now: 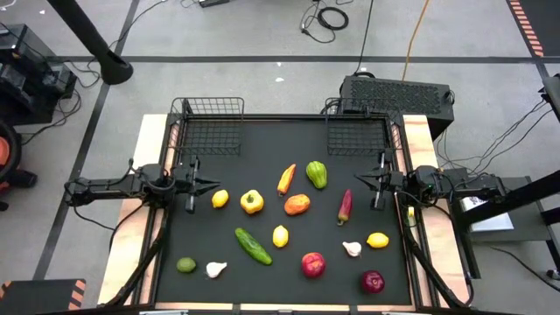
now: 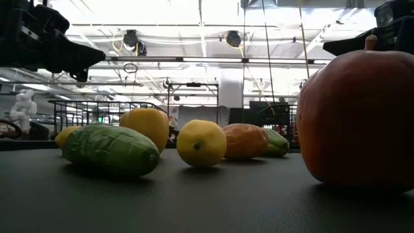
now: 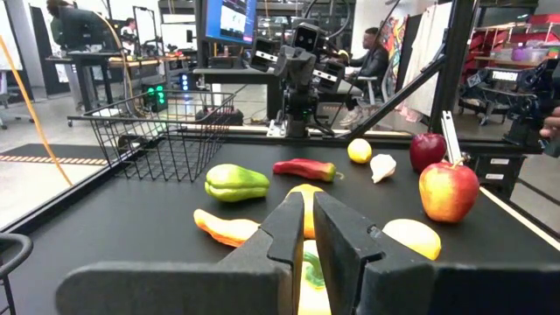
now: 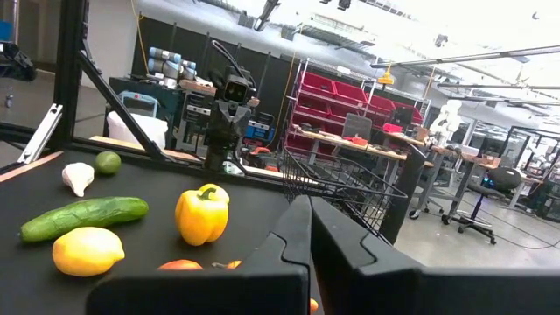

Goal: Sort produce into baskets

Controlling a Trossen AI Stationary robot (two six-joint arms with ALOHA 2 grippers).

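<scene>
Across the black mat between the two arms the produce lies loose and unsorted: a yellow pepper, a small lemon, a carrot, a green pepper, an orange pepper and a red chili across the middle, then a cucumber and a second lemon nearer, with a lime, two garlic bulbs, a third lemon and a red apple and a red onion along the near edge. Both wire baskets sit at the far edge, the left basket and the right basket, and neither shows anything inside, so I judge the sorting has not begun. The left gripper hovers at the left side of the mat just beside the small lemon, fingers nearly together and holding nothing; the right gripper hovers at the right side near the chili, fingers pressed shut and also empty. From here the likeliest trouble is rolling: the lemons, lime, apple and onion are round, and a narrow or off-centre pinch could squirt one away across the mat or off its open near edge. Either gripper must spread its fingers before descending, or it will simply push the piece. The pieces in the middle lie close together, so a descent on one may nudge its neighbour. A basket's rim could also catch a low carry and knock the piece free.
</scene>
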